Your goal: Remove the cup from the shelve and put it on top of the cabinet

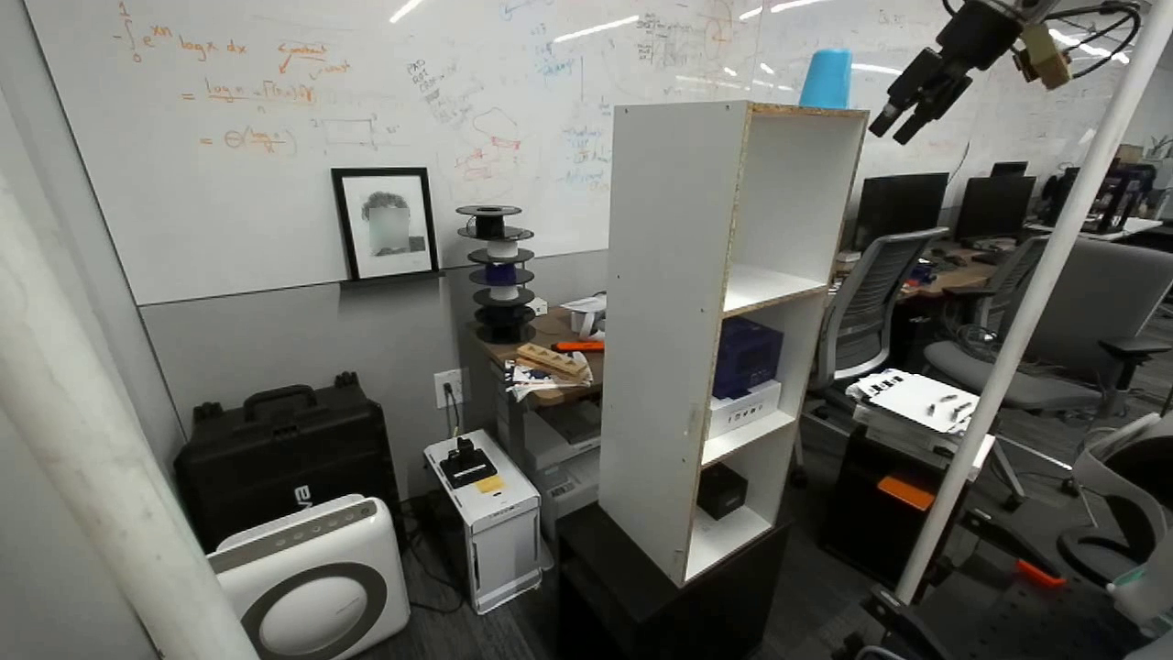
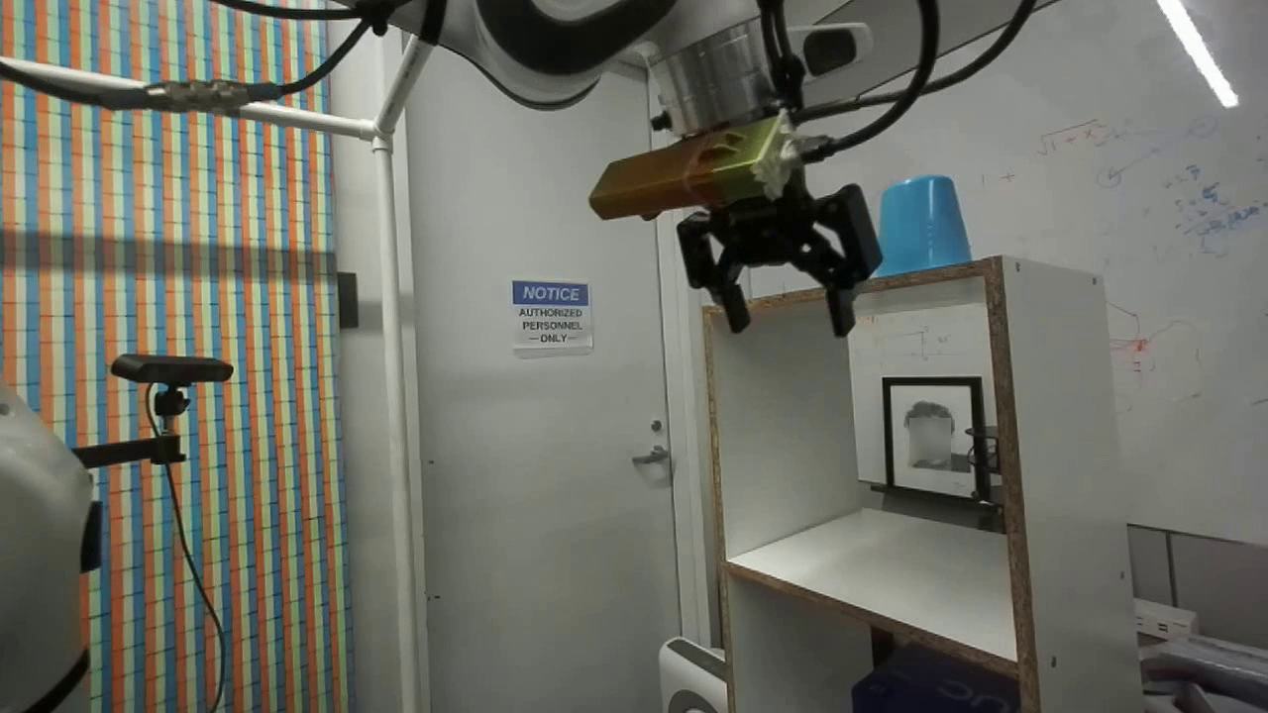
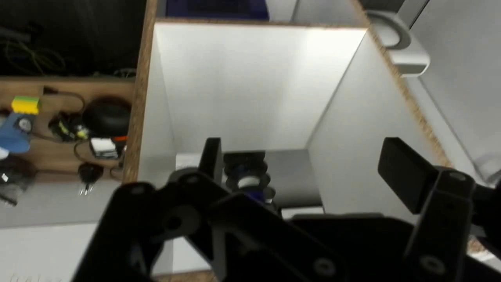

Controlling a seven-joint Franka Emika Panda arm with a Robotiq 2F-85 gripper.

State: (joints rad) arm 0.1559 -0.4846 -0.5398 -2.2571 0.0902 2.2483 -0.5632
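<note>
Standing wider end down on top of the cabinet (image 1: 674, 302), the cup (image 1: 827, 79) is apart from the end effector (image 2: 791, 319). The end effector hangs in front of the cabinet, fingers (image 2: 843, 312) spread wide, holding nothing. The middle compartment (image 1: 802, 353) contains a purple box (image 1: 751, 356).
</note>
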